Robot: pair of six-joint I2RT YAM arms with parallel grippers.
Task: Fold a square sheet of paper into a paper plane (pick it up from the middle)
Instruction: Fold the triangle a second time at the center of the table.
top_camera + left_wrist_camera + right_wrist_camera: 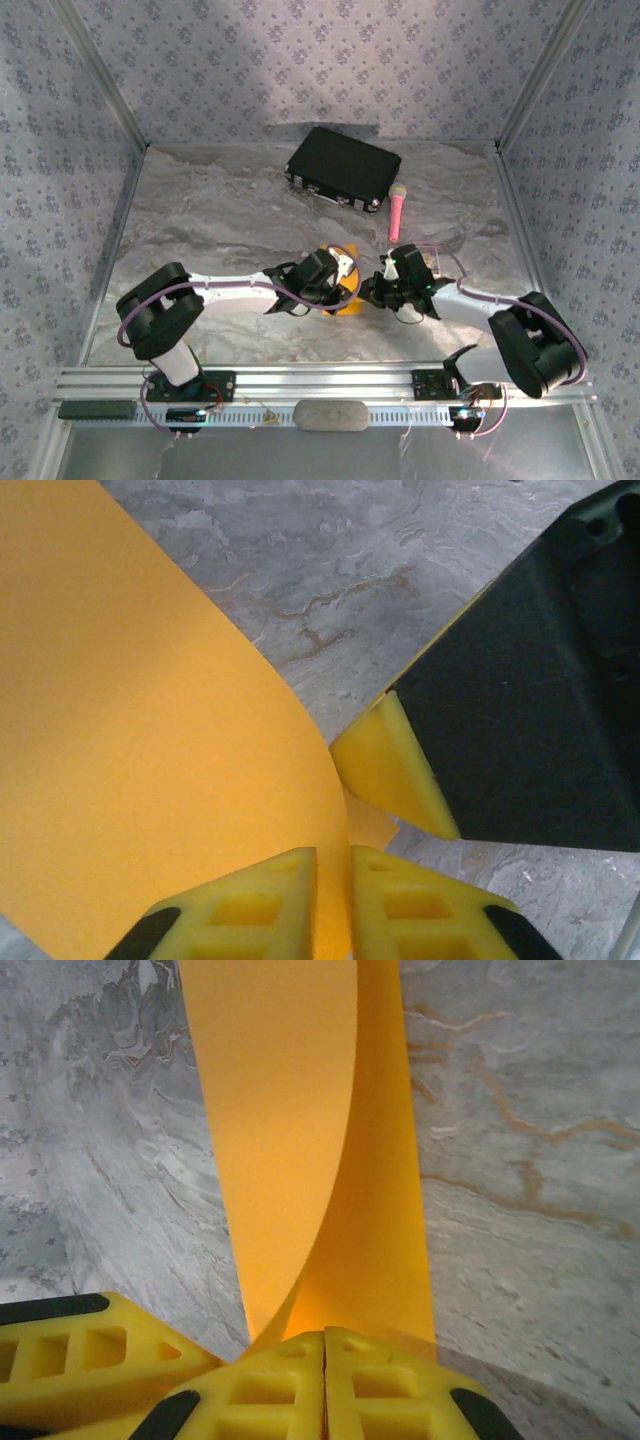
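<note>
Marble table (200, 210); paper (345, 303), mostly hidden, between jaws.

Table: grey marbled top, three items logged.

Table (200, 240) is a flat, grey-white veined surface with brownish streaks in the wrist views, and a ribbed metal rail (320, 382) runs along its near edge. The black case (343, 167) lies flat at far centre, turned at a slant. The pink microphone (396, 212) lies just beside the case's right end, pale head toward the far side and handle pointing near; I cannot tell whether they touch. The square sheet of paper (347, 297), orange-yellow, sits near front centre and curls upward. Cannot tell whether any edge rests on the table.
</note>
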